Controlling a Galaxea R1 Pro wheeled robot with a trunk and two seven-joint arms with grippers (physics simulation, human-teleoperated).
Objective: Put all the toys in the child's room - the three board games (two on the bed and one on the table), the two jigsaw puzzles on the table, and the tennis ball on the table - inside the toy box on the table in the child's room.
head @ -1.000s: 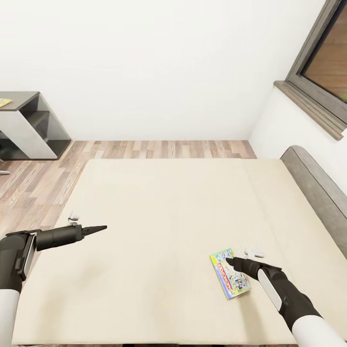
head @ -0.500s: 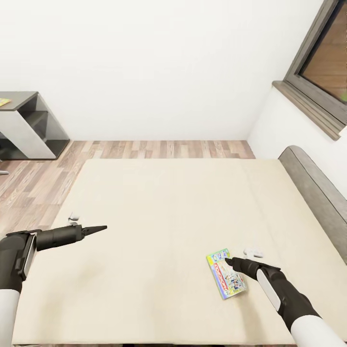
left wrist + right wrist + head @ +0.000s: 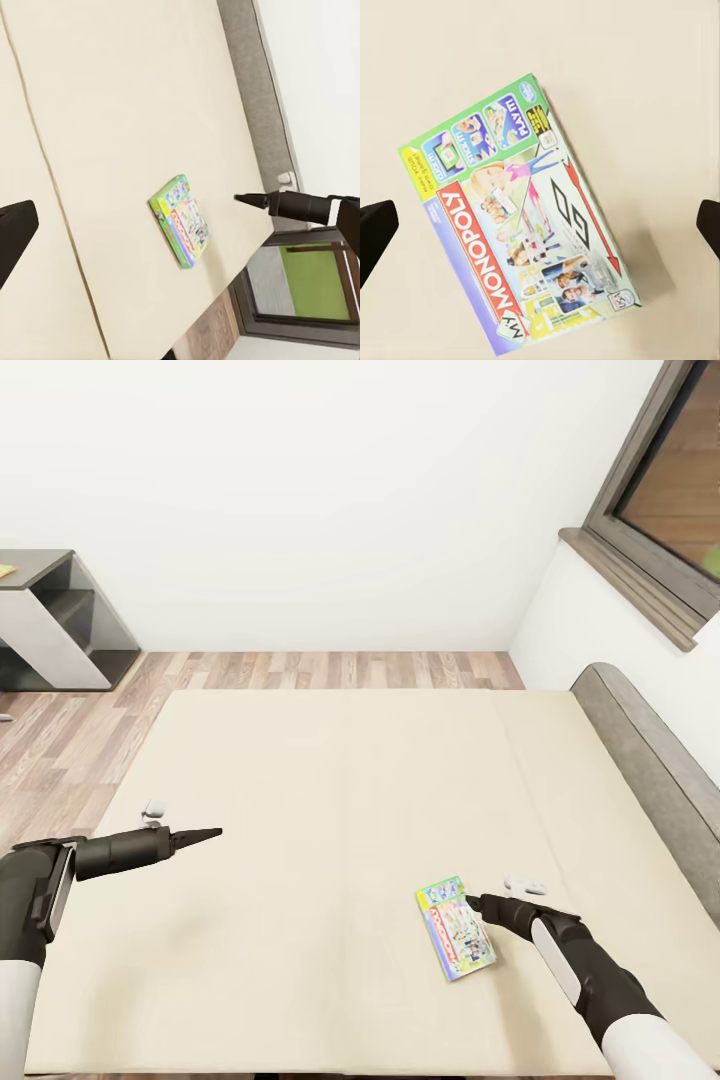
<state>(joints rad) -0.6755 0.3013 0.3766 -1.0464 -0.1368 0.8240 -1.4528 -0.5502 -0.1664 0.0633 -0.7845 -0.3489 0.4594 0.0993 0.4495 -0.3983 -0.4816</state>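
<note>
Right gripper [image 3: 478, 902] spread above board game [image 3: 455, 927] on bed [image 3: 330, 790]

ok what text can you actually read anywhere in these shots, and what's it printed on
"MY MONOPOLY": large white letters on the red band of the board game lying flat on the bed.
"PLAY IT!": on a small picture panel along the box's green edge.
"STICK IT!": probably, on the neighbouring panel; blurred.
Other small print, the yellow badge and the corner logo: too small to read.
</note>
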